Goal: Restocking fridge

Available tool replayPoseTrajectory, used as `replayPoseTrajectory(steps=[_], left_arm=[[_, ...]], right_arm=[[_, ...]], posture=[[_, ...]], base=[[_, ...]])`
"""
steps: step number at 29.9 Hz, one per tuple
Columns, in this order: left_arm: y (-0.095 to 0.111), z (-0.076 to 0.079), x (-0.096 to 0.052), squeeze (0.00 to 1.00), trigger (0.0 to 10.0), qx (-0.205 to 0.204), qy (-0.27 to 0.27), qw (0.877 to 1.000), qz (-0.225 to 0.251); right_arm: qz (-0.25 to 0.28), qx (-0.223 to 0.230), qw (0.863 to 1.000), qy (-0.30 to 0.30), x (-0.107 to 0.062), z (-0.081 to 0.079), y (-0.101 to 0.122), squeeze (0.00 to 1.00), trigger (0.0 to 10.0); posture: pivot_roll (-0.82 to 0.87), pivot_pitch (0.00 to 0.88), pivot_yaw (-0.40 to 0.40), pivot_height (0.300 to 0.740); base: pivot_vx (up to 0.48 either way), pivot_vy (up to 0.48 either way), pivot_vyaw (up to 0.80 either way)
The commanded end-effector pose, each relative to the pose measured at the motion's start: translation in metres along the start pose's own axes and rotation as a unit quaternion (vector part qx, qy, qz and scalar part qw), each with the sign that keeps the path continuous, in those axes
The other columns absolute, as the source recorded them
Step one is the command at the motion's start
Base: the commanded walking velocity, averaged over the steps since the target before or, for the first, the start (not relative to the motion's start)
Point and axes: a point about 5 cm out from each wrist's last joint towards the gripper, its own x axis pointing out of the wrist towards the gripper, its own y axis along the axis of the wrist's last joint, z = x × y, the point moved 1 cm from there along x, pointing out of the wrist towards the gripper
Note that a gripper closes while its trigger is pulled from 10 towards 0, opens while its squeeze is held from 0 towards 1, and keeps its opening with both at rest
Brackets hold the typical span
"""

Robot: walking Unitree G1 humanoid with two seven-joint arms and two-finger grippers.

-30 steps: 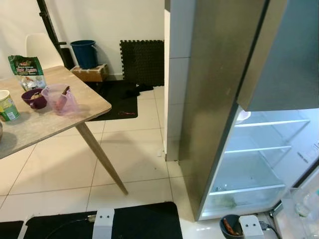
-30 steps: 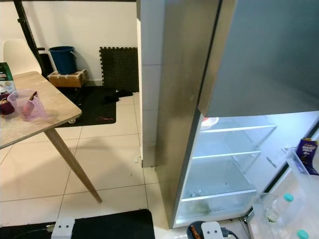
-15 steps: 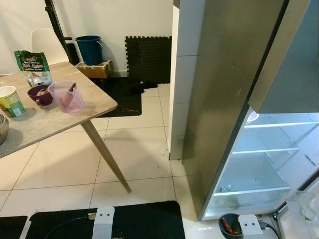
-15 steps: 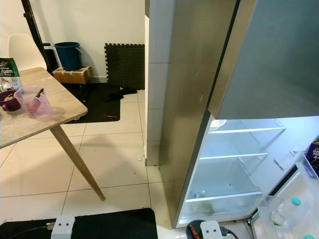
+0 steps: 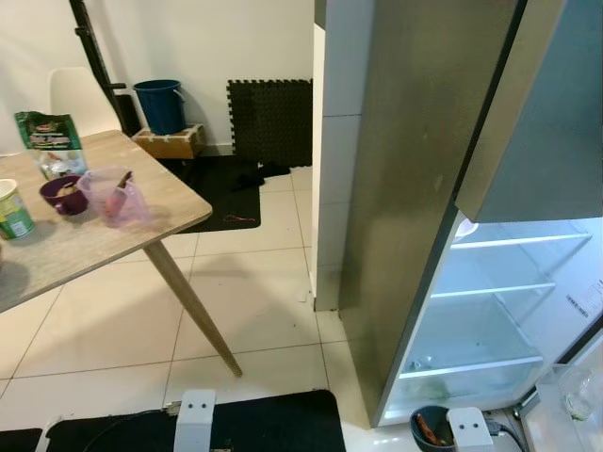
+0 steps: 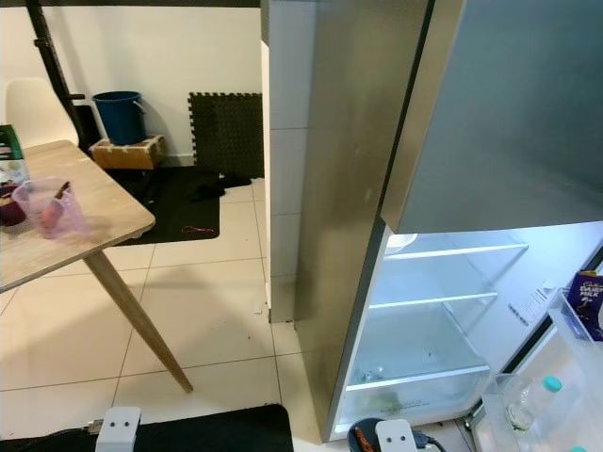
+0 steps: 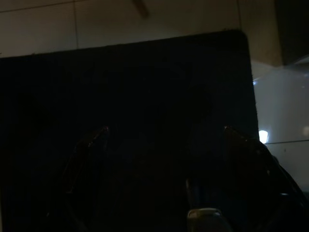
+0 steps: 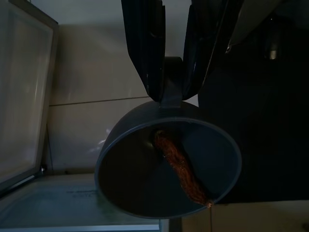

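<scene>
The steel fridge point(image 5: 415, 188) stands open on my right. Its lit lower compartment has bare glass shelves point(image 5: 495, 290), and a white dish point(image 6: 399, 241) sits at the top shelf's left end. My right gripper point(image 8: 171, 104) is shut on the handle of a dark bowl point(image 8: 145, 183). A brown sausage-like piece point(image 8: 181, 166) lies in it. That bowl point(image 5: 431, 428) hangs low in front of the fridge's bottom corner. The left gripper point(image 7: 169, 145) hangs in shade over a black mat, fingers point(image 7: 89, 150) apart. On the table point(image 5: 85, 245) at my left are a green packet point(image 5: 47, 132), a purple bowl point(image 5: 61, 191), a pink jug point(image 5: 113, 196) and a green cup point(image 5: 11, 209).
The fridge door's shelf at the lower right holds a clear bottle point(image 6: 523, 400) and a purple pack point(image 6: 589, 299). A black mat point(image 5: 254, 419) lies at my feet. A table leg point(image 5: 193, 306) slants across the tiled floor. A blue bucket point(image 5: 158, 102), a wooden box point(image 5: 170, 139) and foam mats point(image 5: 271, 118) line the back wall.
The head views have shifted a little from side to side, so the camera moved. The bowl stays in my right gripper, and nothing on the table or in the fridge has moved.
</scene>
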Motion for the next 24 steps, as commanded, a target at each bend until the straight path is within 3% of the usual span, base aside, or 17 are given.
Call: replayPoseTrajectory(steps=[1,13,24], left_arm=[[-0.0023,-0.0058,-0.0010,0.00,10.0,0.002,0.006,1.000,-0.002],[-0.0009,-0.0071,-0.0007,0.00,10.0,0.005,0.005,1.000,-0.002],[0.0006,-0.0061,0.0002,0.00,10.0,0.020,0.002,1.000,-0.006]], right_arm=[[-0.005,0.002,1.000,-0.002,-0.0010,0.0008,-0.0033,0.00,10.0],[-0.006,0.007,1.000,-0.003,-0.0013,-0.0015,-0.0050,0.00,10.0],[-0.008,0.015,1.000,-0.008,-0.0024,-0.0010,-0.0079,0.00,10.0]], posture=[[-0.05,0.115,-0.001,0.740],[-0.05,0.115,0.007,0.740],[-0.05,0.114,0.020,0.740]], base=[[0.277,0.000,0.00],[0.271,0.000,0.00],[0.000,0.000,0.00]])
